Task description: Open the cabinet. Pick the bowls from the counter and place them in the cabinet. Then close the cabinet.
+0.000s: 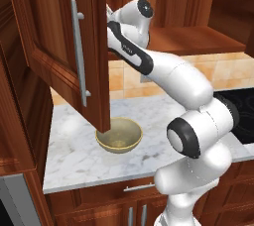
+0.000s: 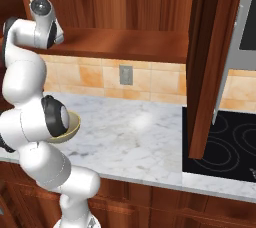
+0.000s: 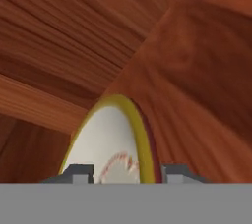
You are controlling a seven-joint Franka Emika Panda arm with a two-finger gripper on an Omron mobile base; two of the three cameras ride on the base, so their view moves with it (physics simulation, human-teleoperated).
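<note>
Warm reddish wood surrounds me: the cabinet (image 1: 64,46) stands open, its left door swung out over the counter (image 1: 74,155), its right door edge-on beside the stovetop (image 2: 225,142). My arm reaches up into the opening, above the wooden shelf (image 2: 125,42).

In the hand view a bowl (image 3: 115,139) stands on edge between my fingertips (image 3: 78,173), its yellow rim and pale speckled inside facing the camera, wood grain all around it. My gripper (image 3: 125,174) has a finger on either side of it, but I cannot tell whether the pads are pressing it or standing just clear of it. I judge this to be the placing step for this bowl, at or near the release.

The deep bowl (image 1: 119,134) sits on the marble below the left door's lower corner, not yet moved.

To do this well, I would make sure the bowl's base rests on the shelf before spreading the fingers fully, since a bowl tipped on its rim could roll or drop off the front. Then I would draw straight back out, keeping my wrist clear of the left door's edge and handle (image 1: 79,51), before going down for the deep bowl.
</note>
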